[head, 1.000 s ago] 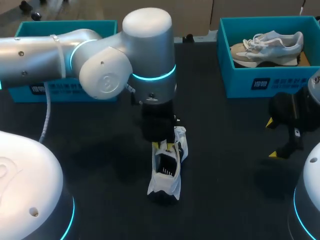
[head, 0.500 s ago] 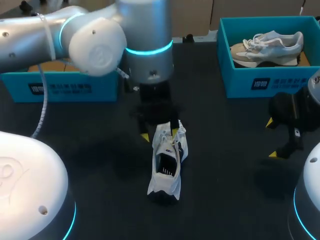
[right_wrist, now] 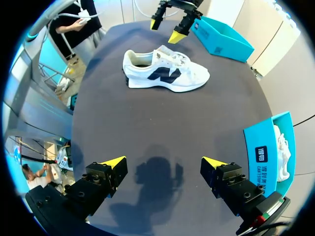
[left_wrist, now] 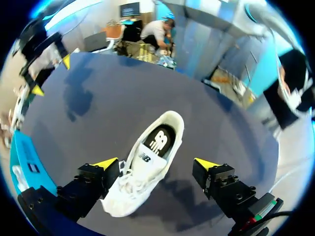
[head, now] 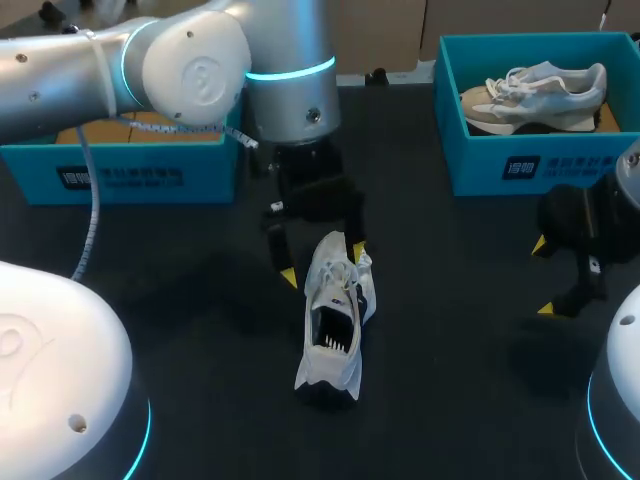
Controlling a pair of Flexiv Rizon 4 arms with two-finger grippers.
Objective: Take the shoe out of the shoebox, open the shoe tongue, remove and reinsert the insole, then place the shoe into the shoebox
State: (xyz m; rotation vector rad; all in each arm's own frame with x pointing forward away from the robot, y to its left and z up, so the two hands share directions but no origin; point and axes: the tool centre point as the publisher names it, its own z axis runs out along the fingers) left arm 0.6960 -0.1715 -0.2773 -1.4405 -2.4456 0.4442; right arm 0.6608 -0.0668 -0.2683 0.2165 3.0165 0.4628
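Observation:
A white shoe [head: 335, 325] with a dark logo stands upright on the black table, heel toward the near edge. Its dark insole [left_wrist: 160, 140] shows inside the opening. My left gripper [head: 322, 264] hangs open just above the lace end, one yellow tip on each side, holding nothing. From its own wrist, the left gripper [left_wrist: 156, 163] straddles the shoe [left_wrist: 147, 169] without touching it. My right gripper [head: 544, 278] is open and empty at the right, far from the shoe [right_wrist: 165, 73]. In the right wrist view, the right gripper [right_wrist: 163, 162] faces bare table, with the left gripper [right_wrist: 166, 30] beyond the shoe.
A blue shoebox [head: 130, 172] sits at the back left, partly behind my left arm. A second blue shoebox [head: 530, 160] at the back right holds a grey and tan shoe [head: 535, 95].
My left gripper has opened and lifted out of the shoe's opening. The shoe stays in place. The right arm has not moved.

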